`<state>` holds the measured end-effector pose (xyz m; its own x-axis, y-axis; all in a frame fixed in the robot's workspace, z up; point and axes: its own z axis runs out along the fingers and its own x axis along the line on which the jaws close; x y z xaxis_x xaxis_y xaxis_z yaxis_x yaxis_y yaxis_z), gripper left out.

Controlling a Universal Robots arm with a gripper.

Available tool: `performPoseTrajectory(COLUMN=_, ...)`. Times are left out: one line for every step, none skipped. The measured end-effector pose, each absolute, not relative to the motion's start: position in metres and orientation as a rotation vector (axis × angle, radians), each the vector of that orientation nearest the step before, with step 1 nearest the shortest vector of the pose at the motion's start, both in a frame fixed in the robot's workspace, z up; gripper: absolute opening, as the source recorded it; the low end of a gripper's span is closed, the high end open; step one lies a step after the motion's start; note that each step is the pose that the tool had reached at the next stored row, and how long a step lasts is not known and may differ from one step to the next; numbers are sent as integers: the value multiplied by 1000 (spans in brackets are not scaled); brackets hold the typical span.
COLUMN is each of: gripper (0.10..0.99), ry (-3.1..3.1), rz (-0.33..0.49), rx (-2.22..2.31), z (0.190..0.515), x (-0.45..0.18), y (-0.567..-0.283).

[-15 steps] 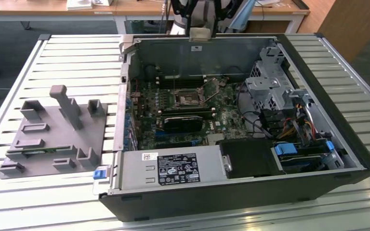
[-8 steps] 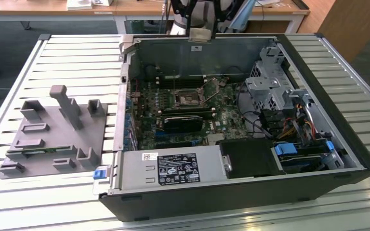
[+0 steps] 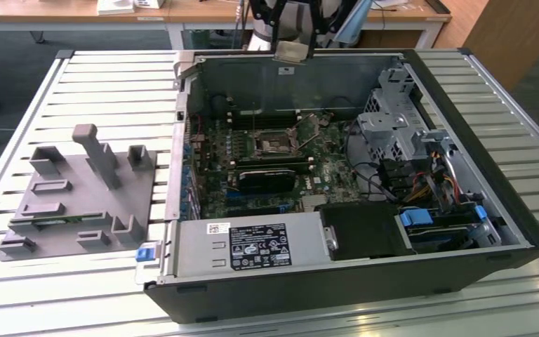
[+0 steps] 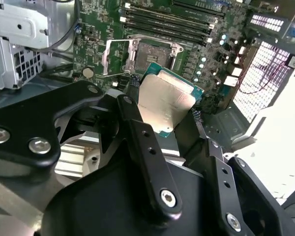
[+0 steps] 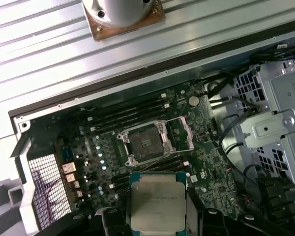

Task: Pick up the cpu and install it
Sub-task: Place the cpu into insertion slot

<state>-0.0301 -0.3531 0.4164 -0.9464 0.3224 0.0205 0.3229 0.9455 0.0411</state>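
In the exterior view, a grey holder tray (image 3: 73,203) is seen on the slatted desk (image 3: 110,84) at the exterior view's left. The open computer case (image 3: 344,288) and its motherboard (image 3: 215,184) are seen at centre. In both wrist views the cpu (image 5: 157,204) is shown pinched by two opposite edges between the black fingers (image 4: 136,129) of the hand (image 4: 164,100), with its silver top turned towards the cameras. It is held above the motherboard, near the open socket (image 5: 146,142), whose frame is folded back.
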Motion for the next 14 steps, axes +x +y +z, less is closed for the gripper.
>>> performPoseTrajectory(gripper=537, ry=-3083, rz=-69, rx=-527, z=416, x=-30, y=-353)
performPoseTrajectory(gripper=537, ry=-3080, rz=-69, rx=-544, z=416, x=-30, y=-353)
performPoseTrajectory(gripper=537, ry=-3078, rz=-69, rx=-558, z=416, x=-30, y=-353)
performPoseTrajectory(gripper=537, ry=-3075, rz=-69, rx=-576, z=416, x=-30, y=-353)
performPoseTrajectory(gripper=537, ry=-3072, rz=-69, rx=-593, z=416, x=-30, y=-353)
performPoseTrajectory(gripper=537, ry=-3069, rz=-69, rx=-610, z=416, x=-30, y=-353)
performPoseTrajectory(gripper=537, ry=-3065, rz=-69, rx=-627, z=415, x=-30, y=-353)
performPoseTrajectory(gripper=537, ry=-3062, rz=-70, rx=-645, z=415, x=-30, y=-353)
performPoseTrajectory(gripper=537, ry=-3059, rz=-70, rx=-662, z=415, x=-30, y=-353)
performPoseTrajectory(gripper=537, ry=-3055, rz=-70, rx=-682, z=415, x=-30, y=-353)
performPoseTrajectory(gripper=537, ry=-3051, rz=-70, rx=-698, z=415, x=-30, y=-353)
performPoseTrajectory(gripper=537, ry=-3047, rz=-70, rx=-716, z=415, x=-30, y=-353)
performPoseTrajectory(gripper=537, ry=-3044, rz=-70, rx=-733, z=415, x=-30, y=-353)
performPoseTrajectory(gripper=537, ry=-3040, rz=-70, rx=-748, z=415, x=-30, y=-353)
